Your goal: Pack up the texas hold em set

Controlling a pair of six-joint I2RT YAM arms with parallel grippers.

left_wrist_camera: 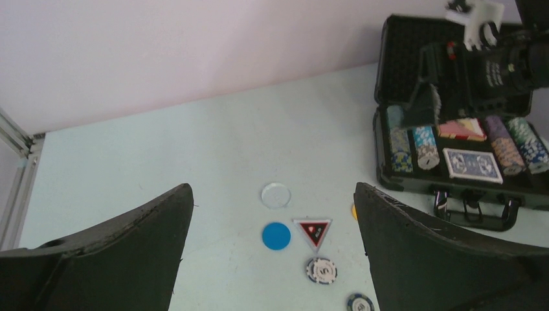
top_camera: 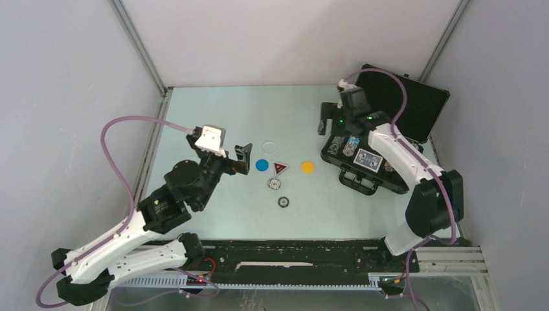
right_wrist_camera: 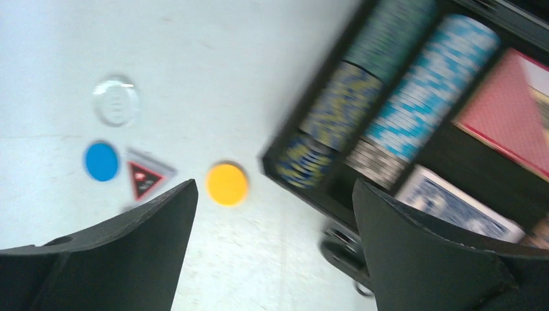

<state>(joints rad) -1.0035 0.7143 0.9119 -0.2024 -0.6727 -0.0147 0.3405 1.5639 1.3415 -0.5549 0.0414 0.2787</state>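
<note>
The texas hold em set's black briefcase (top_camera: pixel 414 107) lies open at the right, with rows of striped chips (right_wrist_camera: pixel 388 97), a red deck (right_wrist_camera: pixel 511 120) and a blue deck (left_wrist_camera: pixel 472 164) inside. On the table lie a clear disc (top_camera: pixel 269 144), a blue disc (top_camera: pixel 262 164), a red triangle (top_camera: pixel 279 168), a yellow disc (top_camera: pixel 307 167) and two loose chips (top_camera: pixel 274 184), (top_camera: pixel 283 202). My left gripper (top_camera: pixel 243 159) hovers open just left of the blue disc, holding nothing. Over the case's left end, my right gripper (top_camera: pixel 329 123) is open and empty.
The case's handle (left_wrist_camera: pixel 476 210) points toward the near edge. Grey walls and metal frame posts (top_camera: pixel 139 48) close in the table at the back and sides. A cable loops over the open lid (top_camera: pixel 401 78).
</note>
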